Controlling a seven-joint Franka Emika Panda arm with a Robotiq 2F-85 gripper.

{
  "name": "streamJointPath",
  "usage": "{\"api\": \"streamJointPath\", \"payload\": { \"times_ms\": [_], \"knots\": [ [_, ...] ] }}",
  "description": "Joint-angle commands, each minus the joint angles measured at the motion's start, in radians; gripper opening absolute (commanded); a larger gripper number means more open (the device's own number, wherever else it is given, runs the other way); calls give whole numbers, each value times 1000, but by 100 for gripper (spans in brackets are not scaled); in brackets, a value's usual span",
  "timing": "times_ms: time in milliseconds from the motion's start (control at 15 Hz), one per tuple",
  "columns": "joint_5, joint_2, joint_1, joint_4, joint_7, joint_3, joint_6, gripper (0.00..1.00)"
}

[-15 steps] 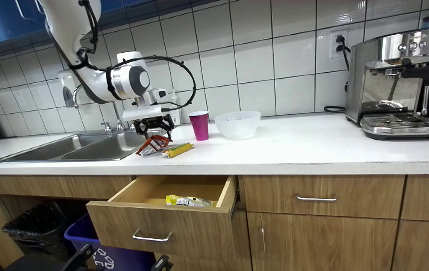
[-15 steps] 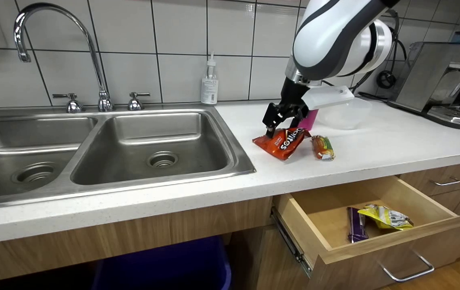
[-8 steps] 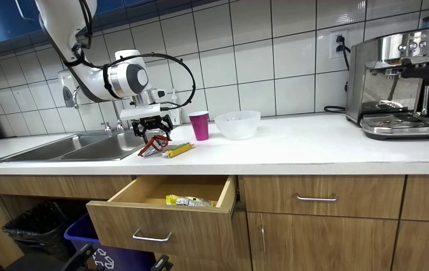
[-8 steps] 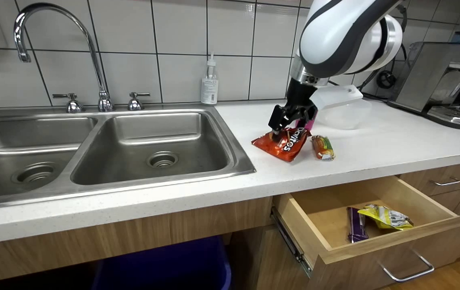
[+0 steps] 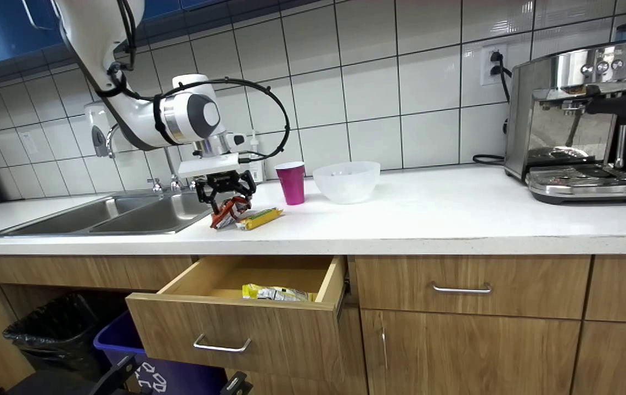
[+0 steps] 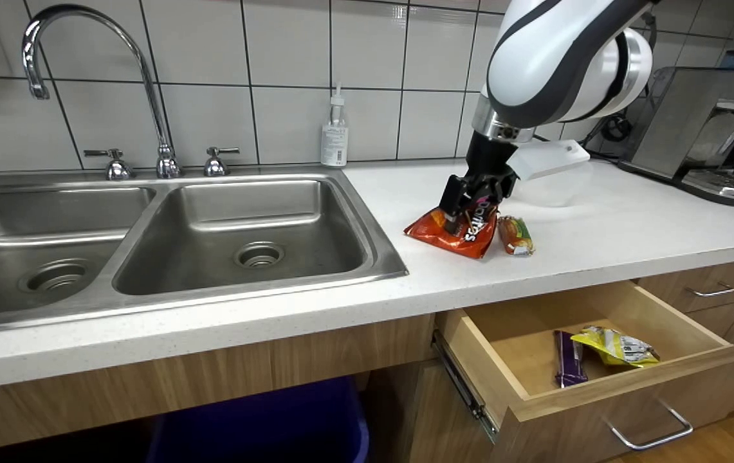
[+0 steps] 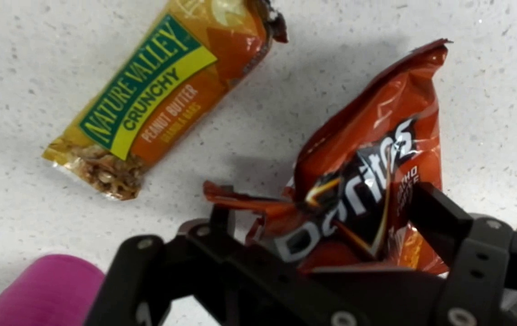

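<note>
A red Doritos bag [image 5: 228, 215] [image 6: 430, 234] [image 7: 376, 136] lies creased and bunched on the white counter. My gripper [image 5: 233, 204] [image 6: 471, 217] [image 7: 324, 210] is low over it, fingers wide apart, with the bag between them. In the wrist view one finger presses on the bag's printed face; the other is beside a folded corner. Both fingers appear to touch it. A yellow and orange Nature Valley bar [image 5: 260, 219] [image 6: 516, 236] [image 7: 154, 95] lies beside the bag, apart from the gripper. A magenta cup [image 5: 292, 184] [image 7: 43, 294] stands close by, mostly hidden in an exterior view.
A translucent bowl [image 5: 347, 182] stands behind the bar. The double sink [image 5: 99, 216] [image 6: 373, 257] borders the bag's side. Below, an open drawer [image 5: 236, 329] [image 6: 650, 405] holds a yellow packet [image 5: 277, 293] [image 6: 617, 347] and a purple packet [image 6: 570, 360]. An espresso machine [image 5: 570, 120] stands farther along.
My gripper has moved slightly right and lower in one exterior view, and the bag has shifted slightly right with it, more bunched and nearer the bar. The finger spacing looks about the same.
</note>
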Motion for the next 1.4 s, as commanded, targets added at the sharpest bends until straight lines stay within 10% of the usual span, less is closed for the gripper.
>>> {"api": "streamJointPath", "payload": {
  "times_ms": [0, 1333],
  "knots": [
    [9, -33, -36, -20, -45, 32, -38, 100],
    [14, -202, -32, -225, -33, 50, -54, 100]
  ]
}}
